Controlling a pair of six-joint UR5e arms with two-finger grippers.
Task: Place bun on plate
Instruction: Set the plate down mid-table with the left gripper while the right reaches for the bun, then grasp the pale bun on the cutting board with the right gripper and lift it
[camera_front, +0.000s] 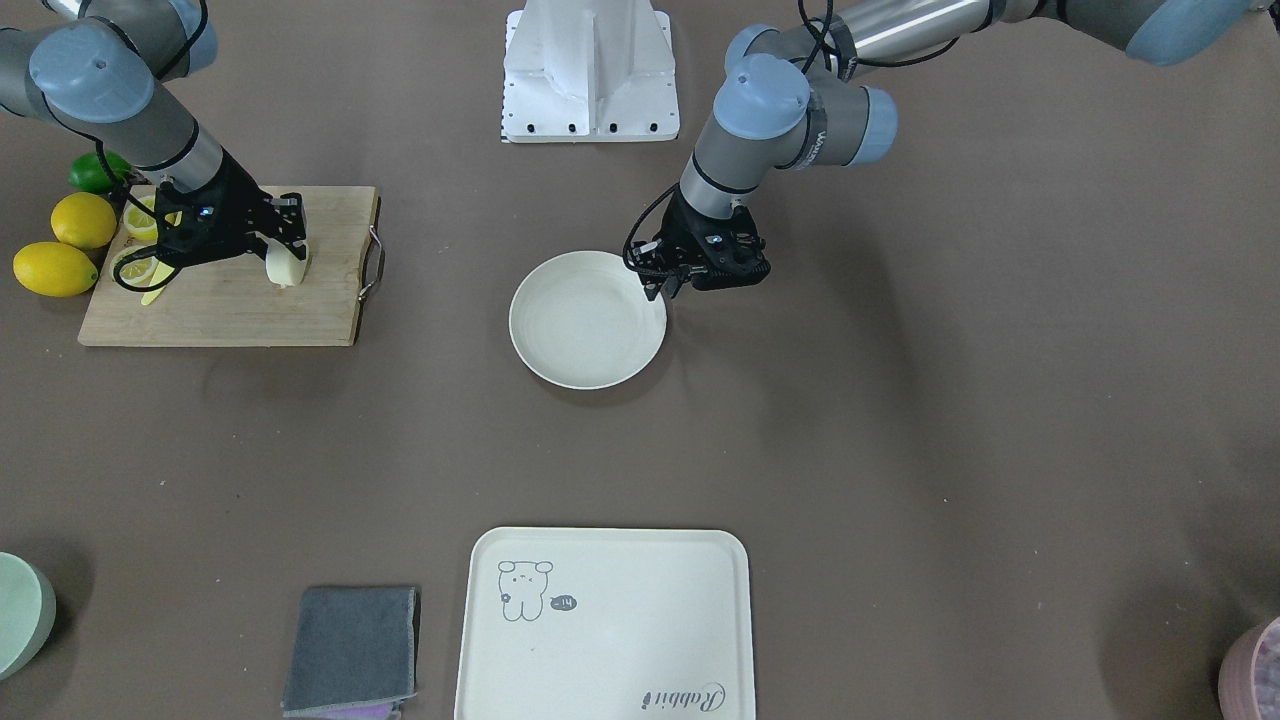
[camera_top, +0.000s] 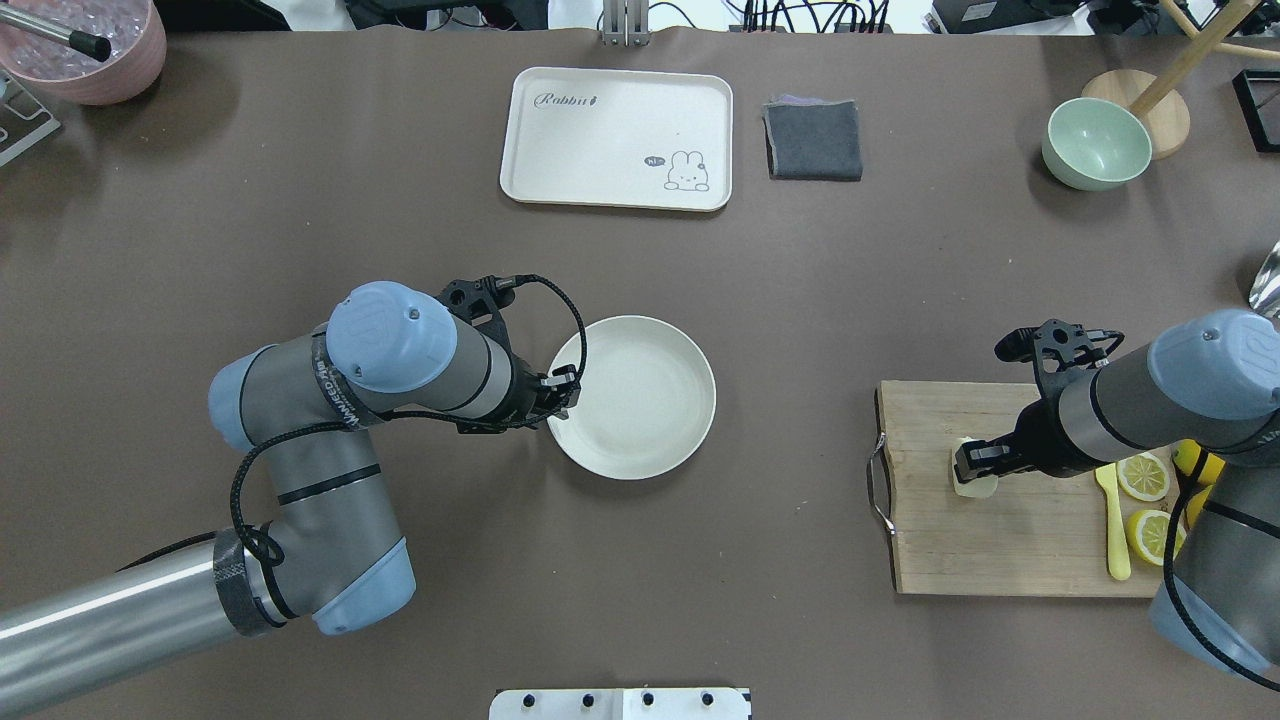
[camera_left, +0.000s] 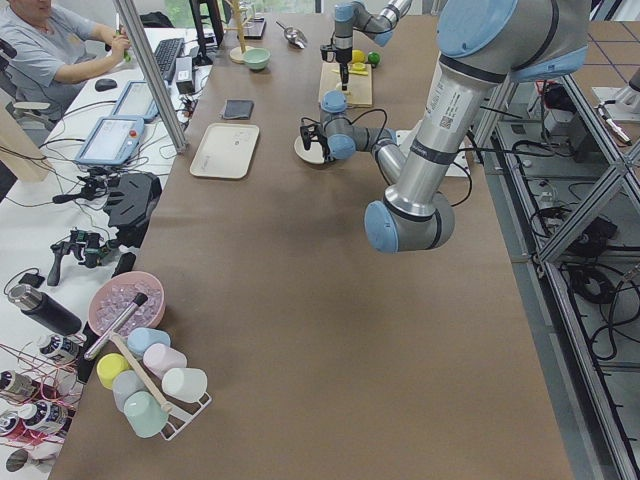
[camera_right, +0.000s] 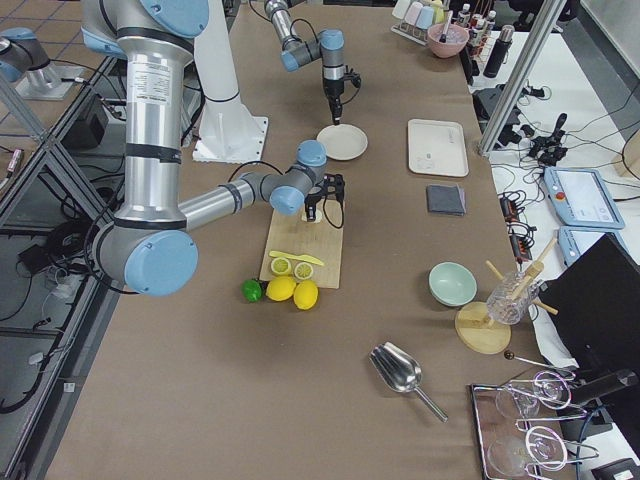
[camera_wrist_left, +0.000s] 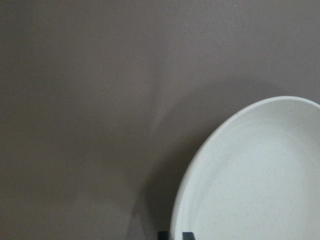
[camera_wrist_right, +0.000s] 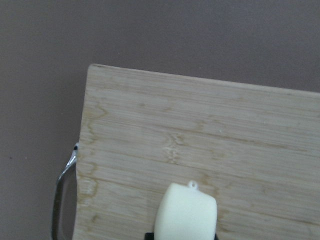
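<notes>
The bun (camera_wrist_right: 185, 212) is clamped in the right gripper (camera_front: 287, 240), low over the board (camera_front: 220, 300) toward its handle end; whether it is touching cannot be told. The plate (camera_top: 640, 400) is pinched at its rim by the left gripper (camera_top: 562, 392), well apart from the bun.

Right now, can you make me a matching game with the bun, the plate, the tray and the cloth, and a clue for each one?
Things:
1. bun
2. plate
3. tray
4. cloth

Clues:
A. grey, folded, beside the tray
B. at the cutting board, in the right gripper
C. has a rabbit drawing
D. round and empty, with the left gripper at its rim

Pairs: 1-B, 2-D, 3-C, 4-A.
</notes>
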